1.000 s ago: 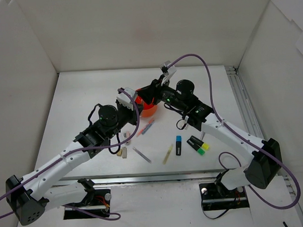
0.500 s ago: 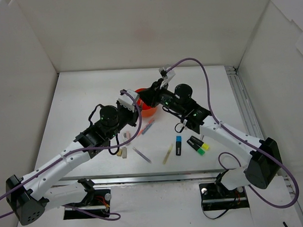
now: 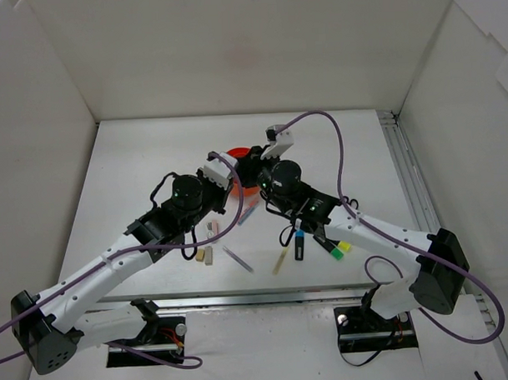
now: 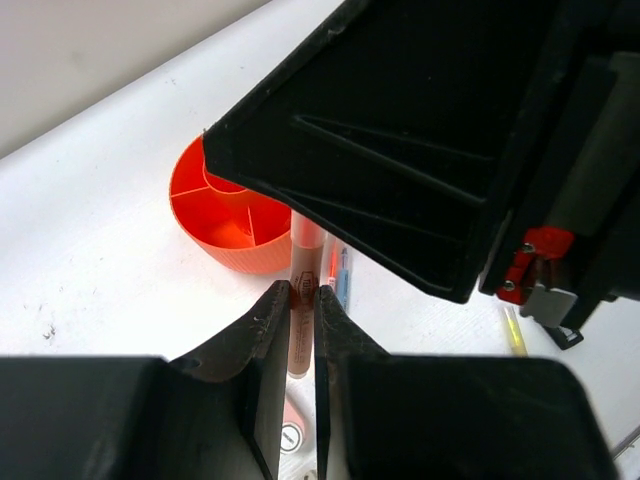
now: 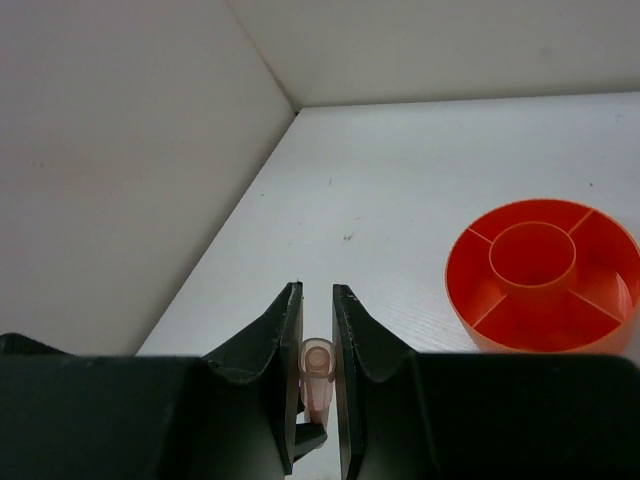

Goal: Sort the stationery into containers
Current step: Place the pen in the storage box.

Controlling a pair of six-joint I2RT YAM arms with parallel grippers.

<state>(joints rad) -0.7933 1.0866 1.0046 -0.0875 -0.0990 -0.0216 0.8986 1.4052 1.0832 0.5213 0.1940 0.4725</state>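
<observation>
A pale pink pen (image 4: pixel 305 250) stands clamped between my left gripper's (image 4: pixel 303 292) shut jaws, its upper end running under the right gripper's black body. In the right wrist view the pen's round end (image 5: pixel 317 365) sits between the right gripper's (image 5: pixel 317 290) jaws, which are shut on it. Both grippers meet above the table centre, left gripper (image 3: pixel 230 179) and right gripper (image 3: pixel 247 172) nose to nose. The orange divided organiser (image 3: pixel 239 152) lies just behind them, mostly hidden from above. Its compartments (image 4: pixel 225 215) (image 5: pixel 545 280) show in both wrist views.
Loose stationery lies in front of the arms: orange and blue pens (image 3: pixel 248 212), a thin pencil (image 3: pixel 237 259), a yellow pen (image 3: pixel 281 257), a blue-ended highlighter (image 3: pixel 299 243), two more highlighters (image 3: pixel 333 244), tan erasers (image 3: pixel 204 255). White walls enclose the table.
The right gripper has swung left and down to the left gripper and closed on the pen's free end. The left gripper stayed shut on the pen.
</observation>
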